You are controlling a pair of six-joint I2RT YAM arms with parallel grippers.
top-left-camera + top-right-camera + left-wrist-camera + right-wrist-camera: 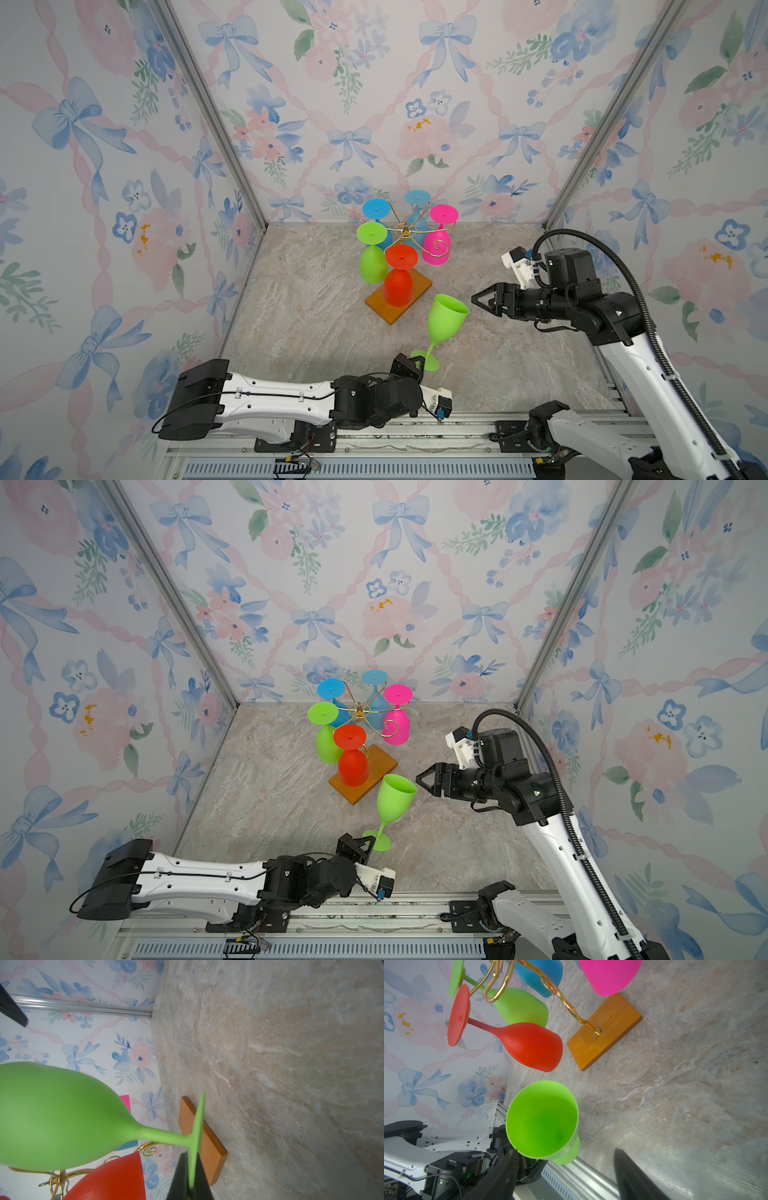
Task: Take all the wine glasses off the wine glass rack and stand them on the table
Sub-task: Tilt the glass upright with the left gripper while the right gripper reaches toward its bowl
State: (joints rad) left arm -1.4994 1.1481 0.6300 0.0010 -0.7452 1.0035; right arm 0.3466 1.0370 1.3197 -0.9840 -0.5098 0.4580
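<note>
Stem of the wine glass (446, 318) leans bowl-up toward the right gripper (476, 299), spread and empty just beside the rim. The left gripper (417, 365), clamped tight on the foot, holds it off the wine glass rack (405, 232), between the rack's base and the surface's (311, 332) front edge.

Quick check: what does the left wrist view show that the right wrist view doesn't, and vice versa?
Left wrist only: the left gripper shut on the disc foot of the freed lime-green plastic wine glass, seen edge-on. Right wrist only: that glass's open mouth, the right gripper open near it, and a second green glass hanging upside down. Both: the red plastic wine glass, the gold wire rack and its orange-brown wooden base.
</note>
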